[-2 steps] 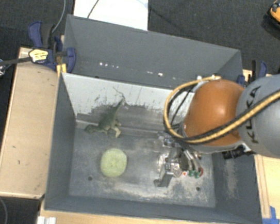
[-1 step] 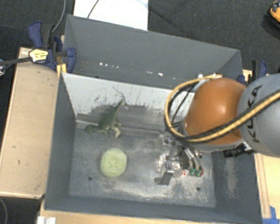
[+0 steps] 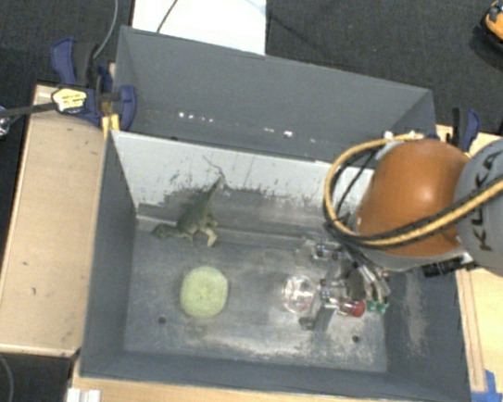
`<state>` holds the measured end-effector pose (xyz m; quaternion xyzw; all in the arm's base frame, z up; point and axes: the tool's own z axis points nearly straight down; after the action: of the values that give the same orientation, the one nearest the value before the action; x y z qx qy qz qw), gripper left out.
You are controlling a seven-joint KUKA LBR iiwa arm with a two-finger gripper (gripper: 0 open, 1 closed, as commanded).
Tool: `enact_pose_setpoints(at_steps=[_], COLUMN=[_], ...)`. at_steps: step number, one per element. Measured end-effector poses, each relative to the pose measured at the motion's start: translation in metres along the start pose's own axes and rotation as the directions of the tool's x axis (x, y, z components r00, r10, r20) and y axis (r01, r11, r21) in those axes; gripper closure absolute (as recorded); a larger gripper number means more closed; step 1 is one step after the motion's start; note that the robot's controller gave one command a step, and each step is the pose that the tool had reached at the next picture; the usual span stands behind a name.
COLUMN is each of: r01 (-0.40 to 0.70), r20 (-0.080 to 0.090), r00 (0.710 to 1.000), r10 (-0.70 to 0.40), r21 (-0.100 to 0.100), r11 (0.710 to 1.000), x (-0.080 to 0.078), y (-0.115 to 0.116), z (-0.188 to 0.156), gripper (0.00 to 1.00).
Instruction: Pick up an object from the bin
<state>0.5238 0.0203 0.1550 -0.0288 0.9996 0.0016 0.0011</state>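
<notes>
**The Gripper Is Down Low by a Shiny Clear Thing**

The gripper (image 3: 328, 302) hangs low over the right side of the grey bin (image 3: 118, 250). A small clear thing (image 3: 297, 293), round and shiny, lies on the bin floor just at the gripper's left. They are so close that they look like they touch. I cannot tell if the gripper is open or closed, or if it has hold of the clear thing.

Two more things lie well apart from it, on the left. A green toy lizard (image 3: 194, 220) sits by the back wall. A pale green round lump (image 3: 204, 292) lies in front of it.

What could go wrong? The clear thing looks smooth and round, so a push from the side may make it roll away or slip out. The gripper may also scrape the bin floor, because it is so low.
</notes>
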Motion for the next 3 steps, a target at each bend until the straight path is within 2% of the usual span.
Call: enact_pose_setpoints(at_steps=[1,2,3], r01=[0.008,0.253,0.252], r20=[0.007,0.002,0.002], r00=[1.0,0.967,0.968], r10=[-0.008,-0.253,-0.252], r21=[0.006,0.0,0.0], r11=[1.0,0.967,0.968], x=[-0.031,-0.013,-0.013], y=[-0.032,-0.043,-0.043], z=[0.022,0.084,0.084], gripper=[0.0,1.0,1.0])
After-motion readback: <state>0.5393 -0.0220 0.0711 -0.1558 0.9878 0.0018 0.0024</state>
